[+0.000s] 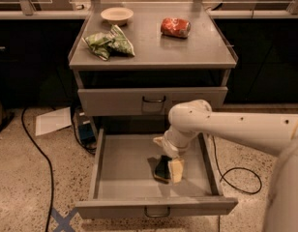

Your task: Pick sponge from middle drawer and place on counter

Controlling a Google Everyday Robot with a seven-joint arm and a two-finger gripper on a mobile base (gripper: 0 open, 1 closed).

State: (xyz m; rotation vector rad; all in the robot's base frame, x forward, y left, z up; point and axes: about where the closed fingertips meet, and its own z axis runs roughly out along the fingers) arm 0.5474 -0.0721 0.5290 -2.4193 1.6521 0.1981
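Note:
The sponge (162,168), dark green over a thin yellow layer, lies tilted on the floor of the open middle drawer (124,170), right of its centre. My gripper (170,171) reaches down into the drawer from the right on a cream arm. It is right against the sponge's right side. The counter (154,47) is the grey cart top above the drawers.
On the counter lie a green-and-white snack bag (110,42), a pale bowl (116,15) and a crushed red can (175,27). The top drawer (152,101) is shut. Cables (37,149), a sheet of paper (52,121) and a blue box (85,130) lie on the floor.

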